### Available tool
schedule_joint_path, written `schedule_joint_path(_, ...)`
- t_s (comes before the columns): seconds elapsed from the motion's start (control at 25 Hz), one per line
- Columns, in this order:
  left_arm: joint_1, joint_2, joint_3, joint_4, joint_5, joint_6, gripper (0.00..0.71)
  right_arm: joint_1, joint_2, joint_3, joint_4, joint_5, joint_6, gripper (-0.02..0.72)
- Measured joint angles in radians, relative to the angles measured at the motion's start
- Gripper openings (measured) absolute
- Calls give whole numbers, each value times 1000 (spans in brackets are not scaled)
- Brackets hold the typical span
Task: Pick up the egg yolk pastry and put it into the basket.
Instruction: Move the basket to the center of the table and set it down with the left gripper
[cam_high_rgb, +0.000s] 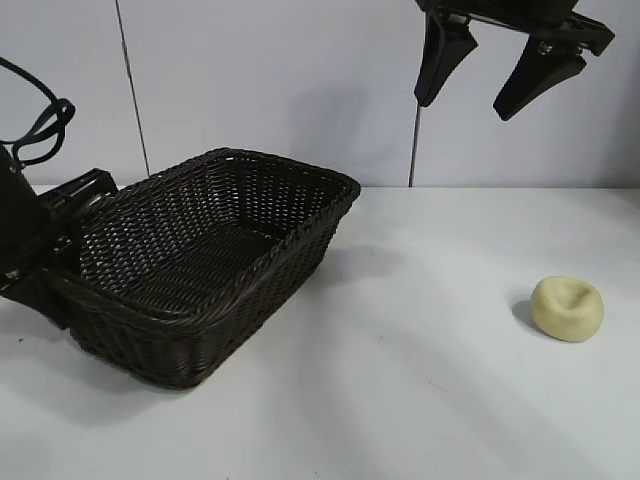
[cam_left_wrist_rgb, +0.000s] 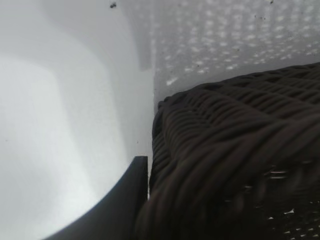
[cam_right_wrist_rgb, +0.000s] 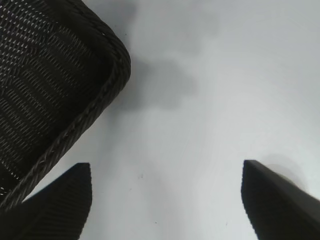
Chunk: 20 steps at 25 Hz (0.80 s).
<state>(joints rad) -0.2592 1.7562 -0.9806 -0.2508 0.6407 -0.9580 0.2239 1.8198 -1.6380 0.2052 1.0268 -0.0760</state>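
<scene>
The left gripper (cam_high_rgb: 45, 262) clamped the basket (cam_high_rgb: 215, 260) rim; the right gripper (cam_high_rgb: 492, 75) hung open, needing to descend squarely over the pastry (cam_high_rgb: 567, 308).

The basket (cam_high_rgb: 200, 270) is dark brown woven wicker, rough, with a braided rim. The pastry (cam_high_rgb: 567, 308) looks matt and doughy. The white desk (cam_high_rgb: 400, 400) is smooth with a faint sheen.

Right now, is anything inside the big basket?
Nothing shows inside the basket, just its woven floor. The near wall hides the front strip of it. The egg yolk pastry sits outside on the table.
</scene>
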Motion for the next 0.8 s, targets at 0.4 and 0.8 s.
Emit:
schedule_joint_path(0.4, 0, -36, -100, -46, 98, 175, 121, 0, 0, 0, 0, 4, 0, 591)
schedule_joint_path(0.8, 47, -10, -202, -97, 196, 421, 121, 0, 0, 0, 0, 14, 0, 591)
